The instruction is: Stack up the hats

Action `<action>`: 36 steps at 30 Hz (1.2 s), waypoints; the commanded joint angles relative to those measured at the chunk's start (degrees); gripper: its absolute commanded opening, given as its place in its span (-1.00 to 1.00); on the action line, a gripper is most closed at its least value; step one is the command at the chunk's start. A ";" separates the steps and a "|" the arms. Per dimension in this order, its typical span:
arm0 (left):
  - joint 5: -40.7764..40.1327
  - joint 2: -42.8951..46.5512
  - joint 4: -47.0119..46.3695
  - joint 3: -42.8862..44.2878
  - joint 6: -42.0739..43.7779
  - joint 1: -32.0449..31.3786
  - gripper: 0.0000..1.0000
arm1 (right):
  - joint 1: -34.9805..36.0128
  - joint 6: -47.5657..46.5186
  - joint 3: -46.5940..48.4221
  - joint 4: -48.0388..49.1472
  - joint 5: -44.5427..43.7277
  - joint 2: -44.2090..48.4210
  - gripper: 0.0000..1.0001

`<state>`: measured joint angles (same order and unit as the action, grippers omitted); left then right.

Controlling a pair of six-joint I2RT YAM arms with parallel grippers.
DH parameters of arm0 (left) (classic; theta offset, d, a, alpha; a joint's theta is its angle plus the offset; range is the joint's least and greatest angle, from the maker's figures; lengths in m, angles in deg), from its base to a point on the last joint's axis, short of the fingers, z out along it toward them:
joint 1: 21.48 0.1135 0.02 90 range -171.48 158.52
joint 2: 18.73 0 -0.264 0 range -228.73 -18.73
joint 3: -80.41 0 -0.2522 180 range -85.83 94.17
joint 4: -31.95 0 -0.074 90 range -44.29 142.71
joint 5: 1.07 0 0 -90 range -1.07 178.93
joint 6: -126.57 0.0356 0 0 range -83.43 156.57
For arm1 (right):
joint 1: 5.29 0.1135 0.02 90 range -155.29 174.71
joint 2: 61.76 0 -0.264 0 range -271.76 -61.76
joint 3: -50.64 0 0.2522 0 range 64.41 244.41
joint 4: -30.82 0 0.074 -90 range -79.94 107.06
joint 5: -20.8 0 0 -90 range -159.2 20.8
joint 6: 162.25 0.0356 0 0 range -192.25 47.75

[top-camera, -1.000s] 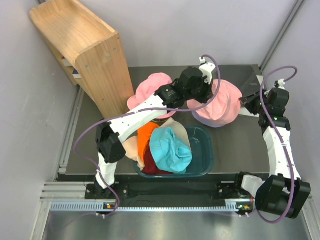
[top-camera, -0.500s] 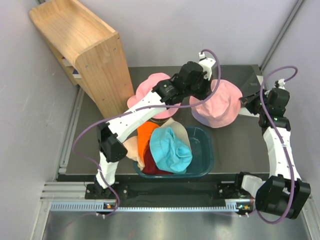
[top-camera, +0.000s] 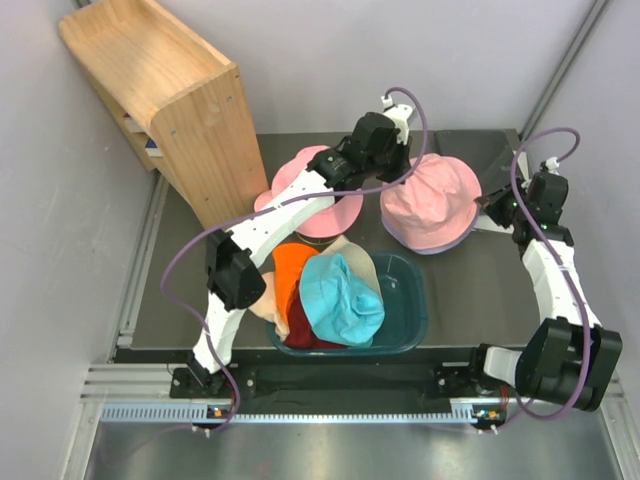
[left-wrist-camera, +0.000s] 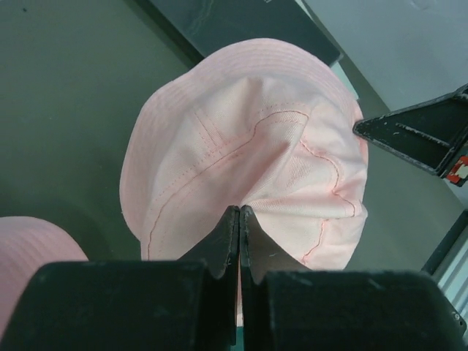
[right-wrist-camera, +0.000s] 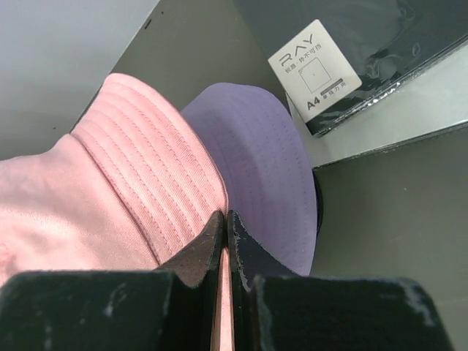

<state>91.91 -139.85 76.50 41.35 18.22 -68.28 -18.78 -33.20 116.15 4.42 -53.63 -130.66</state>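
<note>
While clamping the jaws of the left gripper (left-wrist-camera: 239, 212) on the crown of the pale pink hat (left-wrist-camera: 248, 146) and those of the right gripper (right-wrist-camera: 224, 216) on its brim, holding it over the lavender hat (right-wrist-camera: 267, 168), just beyond the tub (top-camera: 422, 305). Looking like the placing step. Next, probably needing both jaws parting cleanly, then reaching into the tub for another.

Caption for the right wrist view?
Right gripper pinches the brim of a pink hat, with a lavender hat beneath.
</note>
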 commanded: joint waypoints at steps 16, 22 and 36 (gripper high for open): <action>2.73 9.33 -11.01 -11.77 -9.25 6.99 0.72 | 0.31 -6.44 3.45 2.98 -5.20 -9.23 -1.00; 2.73 7.39 -11.19 -11.08 -8.98 7.26 0.75 | 0.40 -7.23 3.27 3.41 -5.47 -11.95 -1.00; 3.52 9.93 -8.73 -5.36 -2.49 6.73 0.81 | 0.23 -9.86 11.79 -3.15 -4.05 -8.88 0.33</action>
<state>95.74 -133.75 68.43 32.47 11.53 -61.00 -18.57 -40.83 121.68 4.02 -56.06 -143.47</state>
